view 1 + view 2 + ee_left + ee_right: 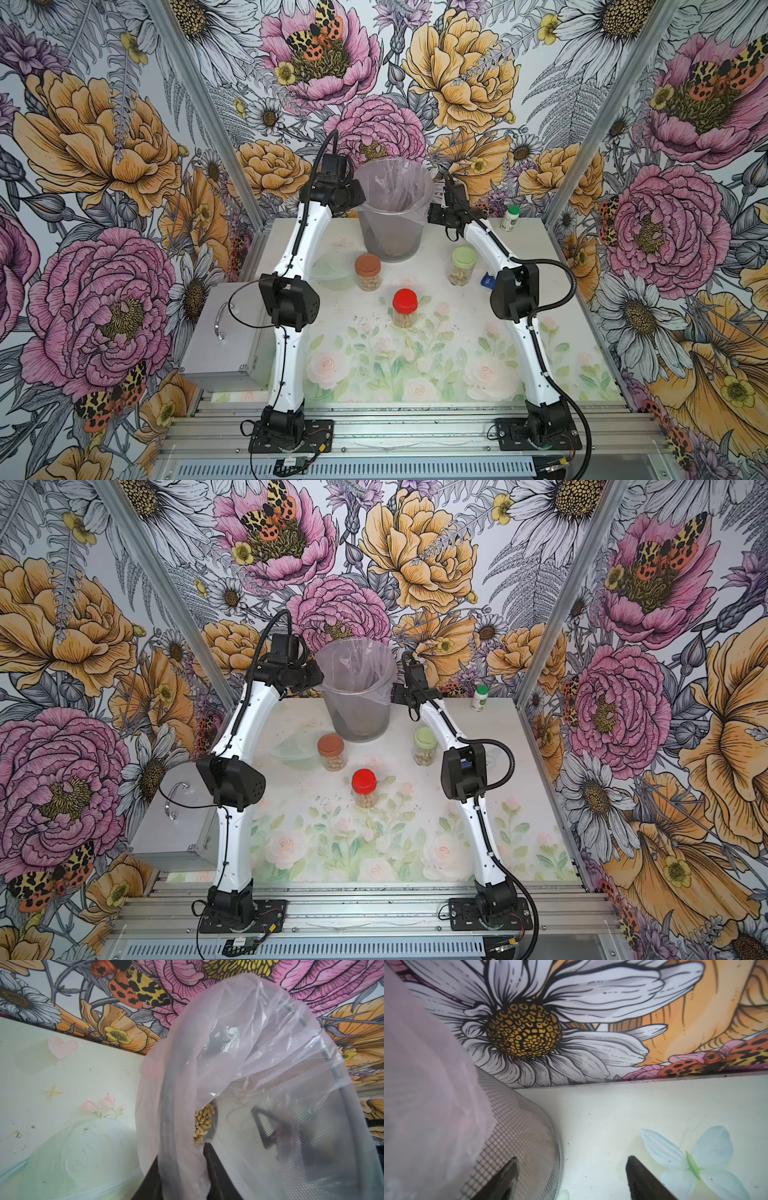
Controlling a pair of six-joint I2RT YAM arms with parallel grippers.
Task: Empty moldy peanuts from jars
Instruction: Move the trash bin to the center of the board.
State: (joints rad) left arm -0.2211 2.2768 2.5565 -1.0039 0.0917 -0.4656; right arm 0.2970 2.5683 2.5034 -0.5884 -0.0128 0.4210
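Left claw [180, 1157] is closing on the rim of the mesh bin [519, 1136], with the plastic liner [239, 1032] between its jaws too. Right claw [572, 1159] has its jaws well apart and nothing in them. One finger [506, 1178] is right up by the bin's mesh wall, can't tell if it actually touches.

Bin sits at the middle of the bench's [457, 374] back edge. All three jars stand upright, long axis vertical, lids on and facing up:
- brown-lid jar [368, 272] just in front of the bin, toward the left
- green-lid jar [462, 266] front-right of the bin
- red-lid jar [404, 307] nearer the bench's middle

Each one's clear, with pale tan peanuts [404, 320] piled inside. More of them lie at the bin's bottom.
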